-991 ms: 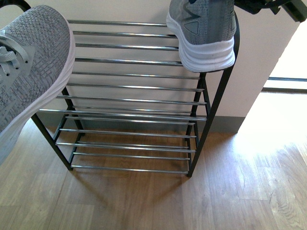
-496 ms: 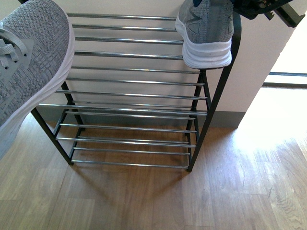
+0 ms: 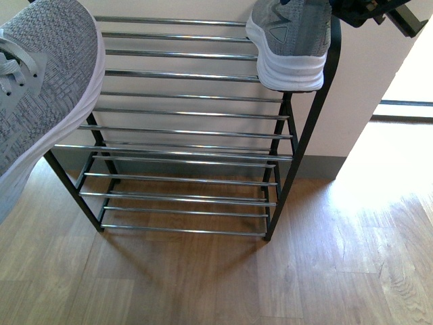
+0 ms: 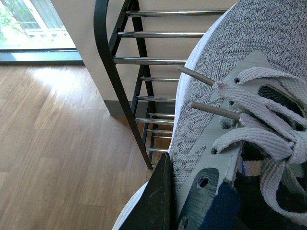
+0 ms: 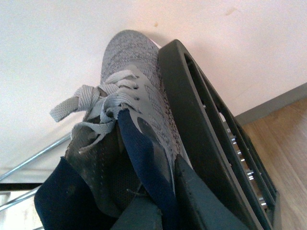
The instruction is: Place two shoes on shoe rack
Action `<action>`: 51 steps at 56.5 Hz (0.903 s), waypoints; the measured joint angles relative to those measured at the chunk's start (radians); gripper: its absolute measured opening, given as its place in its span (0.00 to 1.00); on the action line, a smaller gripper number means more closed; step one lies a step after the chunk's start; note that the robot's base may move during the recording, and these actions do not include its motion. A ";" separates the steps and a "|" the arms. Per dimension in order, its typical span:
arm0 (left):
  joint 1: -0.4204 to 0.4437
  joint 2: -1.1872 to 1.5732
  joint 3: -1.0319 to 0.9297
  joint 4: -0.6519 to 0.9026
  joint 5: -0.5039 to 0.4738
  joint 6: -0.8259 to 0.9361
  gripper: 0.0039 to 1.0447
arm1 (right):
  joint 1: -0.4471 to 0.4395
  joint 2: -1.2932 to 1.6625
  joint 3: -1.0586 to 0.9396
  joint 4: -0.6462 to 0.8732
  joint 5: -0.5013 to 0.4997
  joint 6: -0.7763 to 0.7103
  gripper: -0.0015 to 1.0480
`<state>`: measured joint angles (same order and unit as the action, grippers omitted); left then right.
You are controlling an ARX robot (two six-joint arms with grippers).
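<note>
The shoe rack (image 3: 189, 135) takes up most of the front view. It has black arched side frames and chrome bars in several tiers, and its far side stands against the wall (image 3: 365, 81). That view alone shows both shoes together. The left shoe (image 3: 40, 88) is up in the air at the rack's left end, tilted with its toe raised toward the top tier and its white sole edge facing right. The right shoe (image 3: 291, 40) is at the right end of the top tier, heel toward us and just beside the side frame. We cannot tell whether its sole bears fully on the bars.

Only the wrist views show the grips. In the left wrist view, the left fingers (image 4: 160, 201) are closed onto the left shoe's collar, with 1 dark finger pressed against its outer side below the laces. In the right wrist view, the right fingers (image 5: 201, 206) are opening to let go of the right shoe's navy-lined collar, and its toe points at the wall. In the front view only a black corner of that arm shows, at the top right.

The rack stands on a wood-plank floor (image 3: 203, 284), and a grey skirting (image 3: 318, 172) runs along the pale wall. The left wrist view adds a window (image 4: 29, 24).

We count 1 rack and 2 shoes.
</note>
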<state>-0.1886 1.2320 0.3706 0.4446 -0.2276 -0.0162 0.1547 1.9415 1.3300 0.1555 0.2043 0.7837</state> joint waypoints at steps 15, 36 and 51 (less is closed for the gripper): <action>0.000 0.000 0.000 0.000 0.000 0.000 0.01 | -0.005 -0.110 -0.098 0.098 -0.047 -0.086 0.62; 0.000 0.000 0.000 0.000 0.000 0.000 0.01 | -0.037 -0.307 -0.314 0.204 -0.177 -0.220 0.91; 0.000 0.000 0.000 0.000 0.000 0.000 0.01 | -0.153 -0.581 -0.582 0.312 -0.394 -0.376 0.91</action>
<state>-0.1886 1.2320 0.3706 0.4446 -0.2276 -0.0162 0.0021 1.3602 0.7483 0.4679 -0.1894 0.4076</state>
